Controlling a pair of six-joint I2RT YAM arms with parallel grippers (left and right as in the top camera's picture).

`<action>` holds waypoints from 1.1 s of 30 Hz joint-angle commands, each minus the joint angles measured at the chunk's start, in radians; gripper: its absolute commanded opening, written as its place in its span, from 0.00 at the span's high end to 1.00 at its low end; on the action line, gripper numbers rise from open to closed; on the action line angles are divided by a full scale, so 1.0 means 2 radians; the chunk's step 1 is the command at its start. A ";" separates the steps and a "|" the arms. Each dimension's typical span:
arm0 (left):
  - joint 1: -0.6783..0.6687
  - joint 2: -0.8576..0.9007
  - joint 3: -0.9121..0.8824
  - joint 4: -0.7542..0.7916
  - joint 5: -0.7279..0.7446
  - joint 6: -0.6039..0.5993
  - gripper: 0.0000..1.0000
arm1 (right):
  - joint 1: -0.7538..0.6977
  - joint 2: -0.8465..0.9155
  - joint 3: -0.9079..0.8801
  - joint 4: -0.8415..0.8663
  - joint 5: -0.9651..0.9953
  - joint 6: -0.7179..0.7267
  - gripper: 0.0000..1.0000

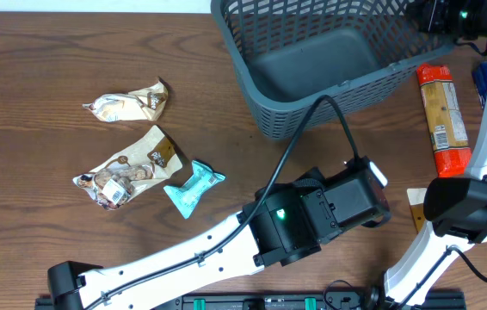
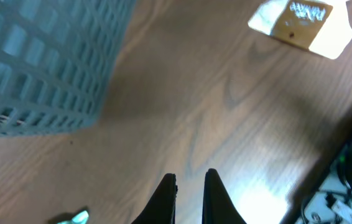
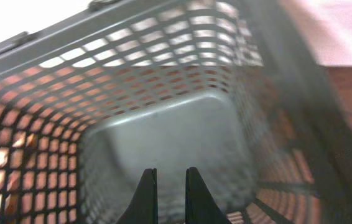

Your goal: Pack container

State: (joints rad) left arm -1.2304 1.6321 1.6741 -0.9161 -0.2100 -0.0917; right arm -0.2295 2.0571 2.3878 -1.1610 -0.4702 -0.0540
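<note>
The container (image 1: 312, 52) is a grey-blue lattice basket at the back of the table, and nothing shows inside it. My right gripper (image 3: 170, 180) hangs over the basket's inside (image 3: 163, 130); its fingers are nearly together with nothing between them. In the overhead view it is at the basket's far right corner (image 1: 433, 15). My left gripper (image 2: 190, 183) hovers over bare wood in front of the basket (image 2: 39, 68), fingers close together and empty. From overhead its wrist (image 1: 372, 200) sits at the front centre right.
A beige packet (image 1: 127, 103), a cookie packet (image 1: 127, 172) and a teal packet (image 1: 194, 188) lie at the left. An orange packet (image 1: 443, 116) lies right of the basket. A brown and white packet (image 2: 300, 22) lies near the right arm's base (image 1: 467, 207).
</note>
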 commanded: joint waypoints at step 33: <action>0.106 0.040 0.005 0.050 -0.019 0.002 0.94 | 0.004 0.002 -0.064 -0.008 0.037 0.012 0.99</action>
State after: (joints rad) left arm -1.0332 1.7020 1.6741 -0.8173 -0.2398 -0.0921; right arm -0.2295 2.0571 2.2929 -1.1839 -0.3710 -0.0051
